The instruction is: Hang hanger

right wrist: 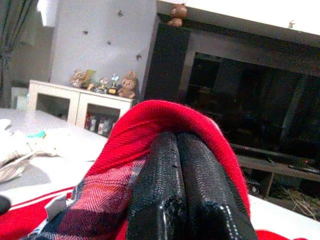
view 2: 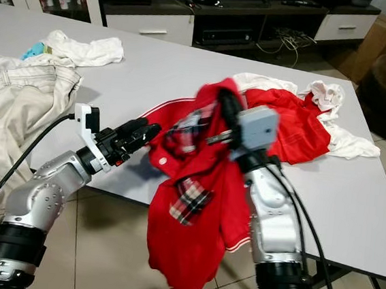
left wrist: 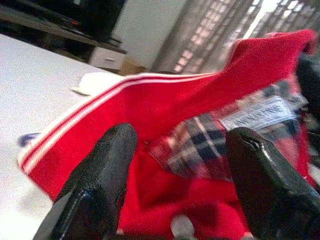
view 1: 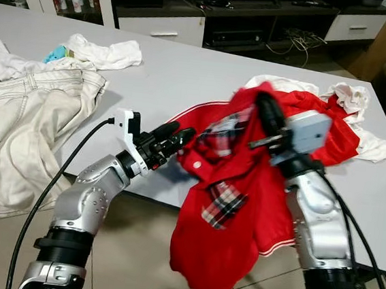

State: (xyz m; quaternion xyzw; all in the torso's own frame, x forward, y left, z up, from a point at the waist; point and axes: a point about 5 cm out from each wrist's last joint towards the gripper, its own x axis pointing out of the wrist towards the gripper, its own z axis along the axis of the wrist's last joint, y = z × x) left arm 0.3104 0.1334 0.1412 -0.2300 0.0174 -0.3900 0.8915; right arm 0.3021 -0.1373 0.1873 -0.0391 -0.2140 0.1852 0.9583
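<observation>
Over the grey table (view 1: 186,69), the red plaid-lined jacket (view 1: 233,223) is pinched by the right gripper (view 1: 268,114); the spread left gripper (view 1: 176,141) is pointed at its collar.

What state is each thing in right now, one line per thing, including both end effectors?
Red jacket: lifted by its collar, lower part hanging off the table edge, plaid lining showing.
Right end effector: shut on the red jacket's collar, held up.
Left end effector: open, fingers either side of the plaid lining at the collar.
Cream trousers: crumpled, draped over the table's front edge, at the left.
White garment: bunched on the table.
</observation>
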